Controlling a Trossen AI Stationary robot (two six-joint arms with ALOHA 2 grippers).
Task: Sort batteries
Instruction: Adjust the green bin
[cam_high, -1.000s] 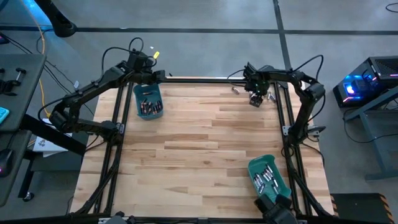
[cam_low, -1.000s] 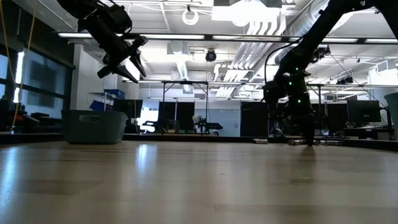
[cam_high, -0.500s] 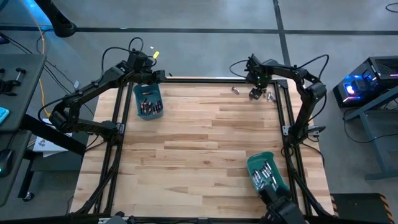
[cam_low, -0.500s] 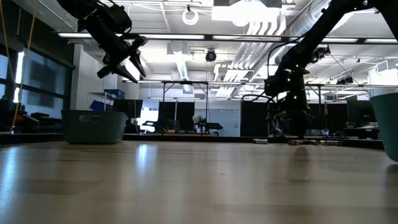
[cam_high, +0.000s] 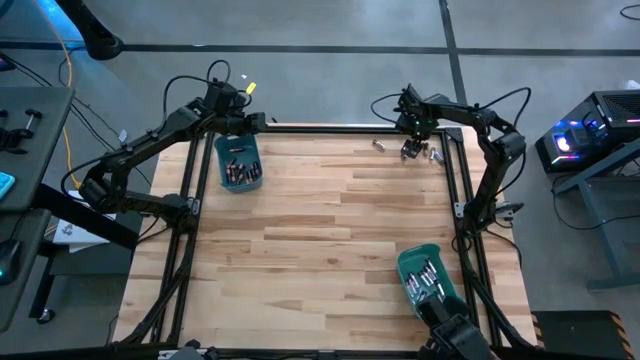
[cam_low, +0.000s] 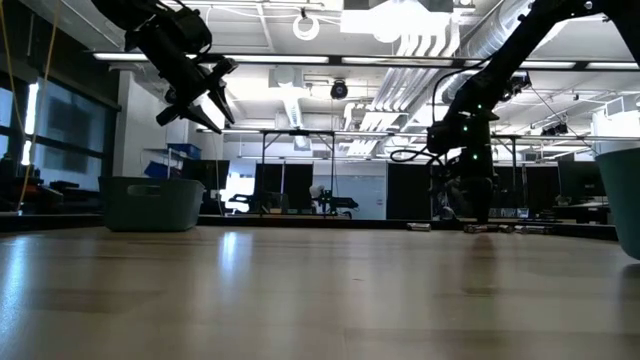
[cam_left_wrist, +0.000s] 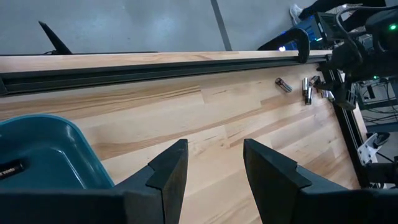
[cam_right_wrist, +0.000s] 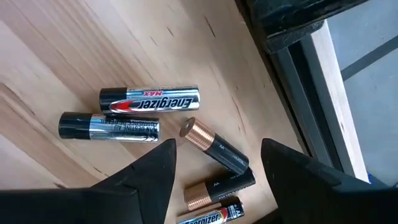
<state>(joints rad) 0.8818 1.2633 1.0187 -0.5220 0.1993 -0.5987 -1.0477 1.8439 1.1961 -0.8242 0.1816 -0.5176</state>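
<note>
The right end effector (cam_right_wrist: 214, 180), fingers wide, has been lowered over loose batteries (cam_right_wrist: 214, 149) at the surface's (cam_high: 330, 215) one o'clock; pickup looks imminent.

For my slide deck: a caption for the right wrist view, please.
Open right pincer hovering over loose batteries on the wooden table.

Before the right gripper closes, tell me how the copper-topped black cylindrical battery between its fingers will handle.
The copper-topped black cylindrical battery lies on its side on the wooden table, so a nudge would likely roll it. Its smooth casing may slip. It looks rigid.
</note>
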